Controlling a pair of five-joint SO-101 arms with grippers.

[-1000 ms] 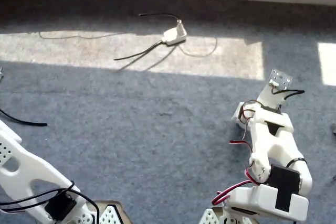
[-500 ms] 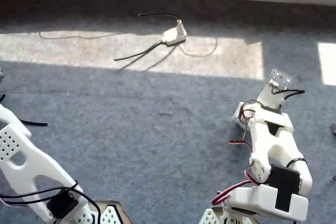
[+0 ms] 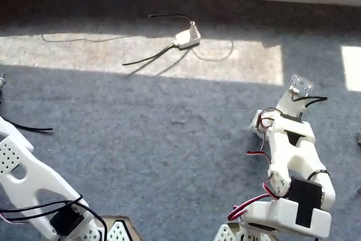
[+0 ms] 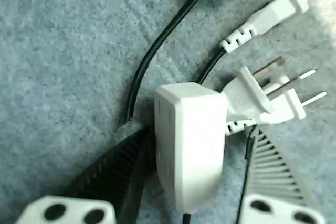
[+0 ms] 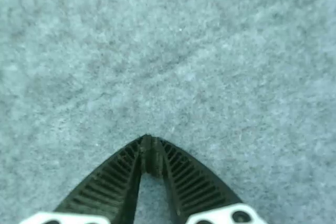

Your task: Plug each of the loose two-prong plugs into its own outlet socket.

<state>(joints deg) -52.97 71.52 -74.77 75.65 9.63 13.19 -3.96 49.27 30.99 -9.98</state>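
The plug (image 4: 245, 99) touching the outlet block (image 4: 189, 156) looks light and rigid, best pinched by its moulded body, with the left gripper (image 4: 198, 135) wide astride the block and the right gripper (image 5: 151, 157) closed on nothing.

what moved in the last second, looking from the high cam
The left arm swung a little farther out from its base along the picture's left edge. The black cable beside it shifted slightly with it and now lies flatter. Nothing visibly was taken hold of or let go. The right arm and the far white plug block with its cords stayed put.
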